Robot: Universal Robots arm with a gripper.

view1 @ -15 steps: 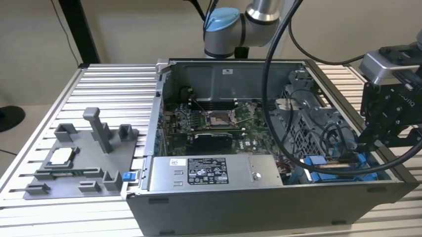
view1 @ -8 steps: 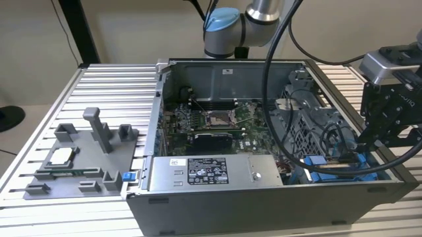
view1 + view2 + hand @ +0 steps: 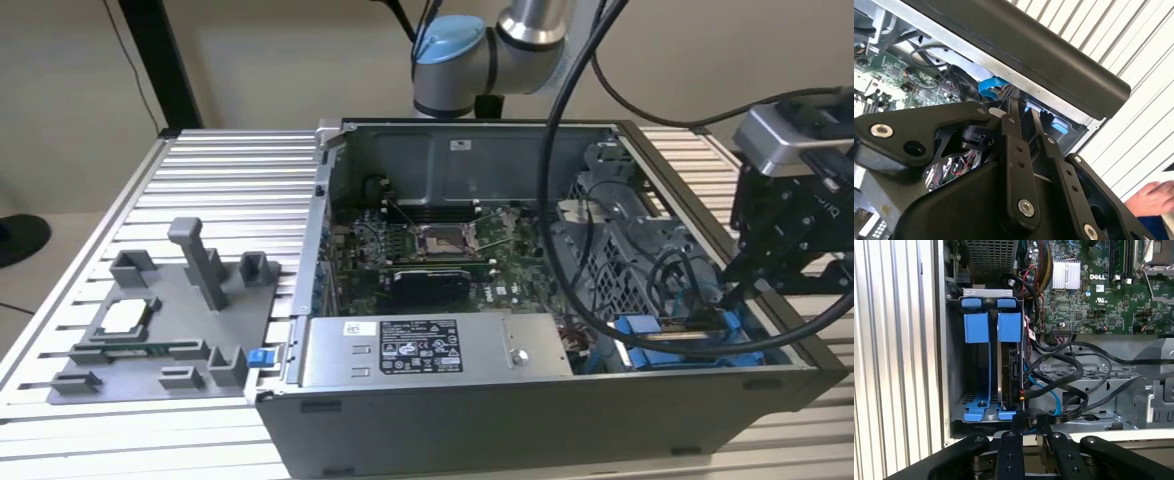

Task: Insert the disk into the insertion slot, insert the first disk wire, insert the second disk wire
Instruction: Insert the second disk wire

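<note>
The disk [image 3: 1010,372] stands on edge inside the insertion slot [image 3: 954,390], against the blue tabs [image 3: 976,327], at one corner of the open computer case [image 3: 534,420] on the ribbed bench [image 3: 227,170]. The claw [image 3: 1030,420] hangs directly over the disk's exposed end. It is spread and pinching nothing. Black cables [image 3: 1069,365] loop just beside the slot. A person's hand [image 3: 1153,197] rests outside the case.
</note>
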